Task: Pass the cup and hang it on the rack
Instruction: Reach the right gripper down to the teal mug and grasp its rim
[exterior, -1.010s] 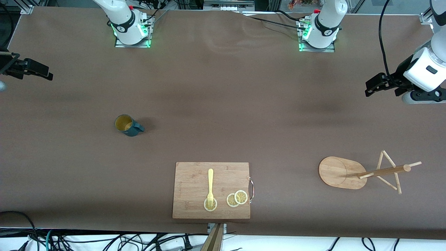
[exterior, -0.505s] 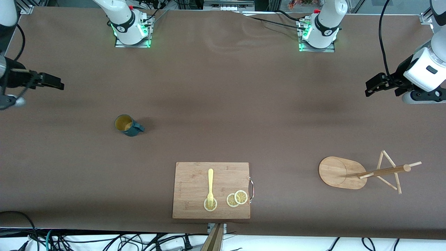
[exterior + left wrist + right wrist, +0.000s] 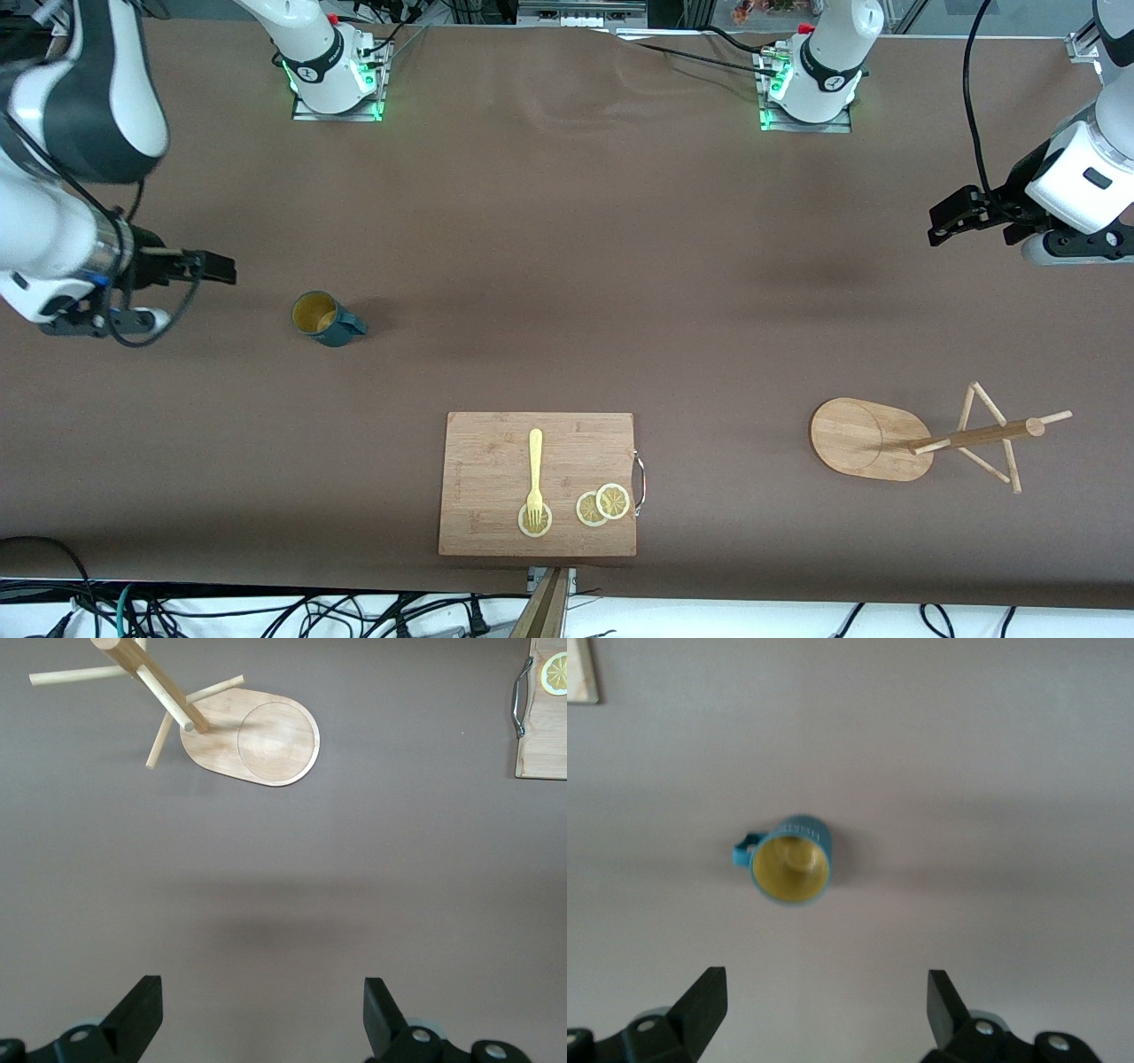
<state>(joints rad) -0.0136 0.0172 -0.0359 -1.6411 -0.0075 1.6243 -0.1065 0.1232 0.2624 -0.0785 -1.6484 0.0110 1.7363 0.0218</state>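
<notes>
The dark teal cup (image 3: pixel 324 319) stands upright on the brown table toward the right arm's end, yellowish inside, its handle pointing toward the table's middle. It also shows in the right wrist view (image 3: pixel 792 870). My right gripper (image 3: pixel 215 267) is open and empty, in the air beside the cup, over the table toward the right arm's end. The bamboo rack (image 3: pixel 939 436) stands toward the left arm's end, its oval base (image 3: pixel 257 737) and pegs showing in the left wrist view. My left gripper (image 3: pixel 948 219) is open and empty, waiting above the table at the left arm's end.
A wooden cutting board (image 3: pixel 496 461) with a metal handle lies near the front edge, holding a yellow fork (image 3: pixel 534 474) and lemon slices (image 3: pixel 603 504). Its corner shows in the left wrist view (image 3: pixel 542 744). Both arm bases stand along the table's back edge.
My right arm has swung in from the table's end toward the cup, its gripper now much closer to it. The left arm, cup and rack have not moved.
</notes>
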